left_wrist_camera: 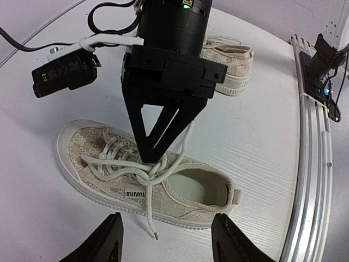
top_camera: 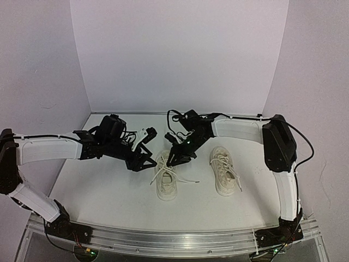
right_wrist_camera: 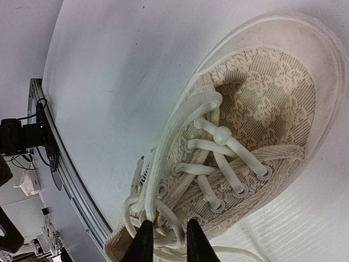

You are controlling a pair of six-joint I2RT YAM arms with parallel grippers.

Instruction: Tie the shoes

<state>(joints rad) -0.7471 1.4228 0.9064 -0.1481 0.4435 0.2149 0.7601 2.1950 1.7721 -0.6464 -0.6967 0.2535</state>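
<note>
Laces [left_wrist_camera: 125, 164] of the first shoe [top_camera: 166, 183] lie loose and untied across its tongue. This shoe rests flat on the white bench [top_camera: 103, 191], about midway between my two arms. Its toe points to the back wall [top_camera: 180, 54] and its heel to the metal rail [top_camera: 174, 237] at the near edge.

My right gripper [left_wrist_camera: 157, 154] stands over the eyelets with its fingers pressed together on one lace [right_wrist_camera: 163, 158]. I think this is the strand from the upper eyelets, but my own fingers hide the exact place of contact.

My left gripper [left_wrist_camera: 167, 218] is spread wide and holds nothing. It is low, just beside the same shoe on its left side. One lace tip [left_wrist_camera: 155, 236] hangs over the edge of the sole onto the bench.

The second shoe [top_camera: 224, 172] lies well apart to the right, nearly parallel, with a strip of bare bench between the two. More bare bench is open from both heels to the rail.
</note>
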